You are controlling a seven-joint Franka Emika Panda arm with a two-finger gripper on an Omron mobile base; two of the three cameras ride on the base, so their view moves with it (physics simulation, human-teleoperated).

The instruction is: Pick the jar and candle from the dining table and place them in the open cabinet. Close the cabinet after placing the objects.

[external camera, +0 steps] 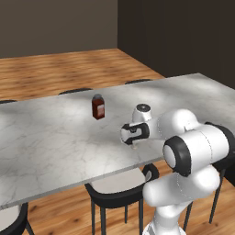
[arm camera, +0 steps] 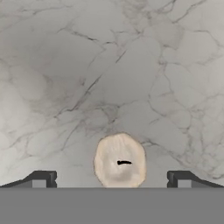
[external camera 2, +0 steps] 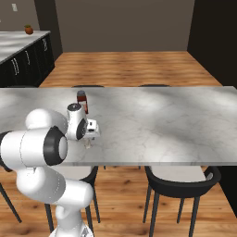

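The candle (arm camera: 120,159) is seen from above in the hand view as a cream round top with a dark wick. It stands on the dining table (external camera: 55,137) near its front edge. My gripper (arm camera: 111,179) points straight down over it and is open, with one finger tip (arm camera: 41,179) on each side and apart from the candle. From the base views the hand (external camera: 134,133) hovers just above the table, and a little of the candle (external camera 2: 87,144) shows under it. The cabinet is out of view.
The small red-brown jar (external camera: 98,106) with a dark cap stands on the table behind the hand. Black-framed chairs (external camera 2: 178,178) with pale seats are tucked under the front edge. A marble counter (external camera 2: 21,44) with black drawers is at the far left.
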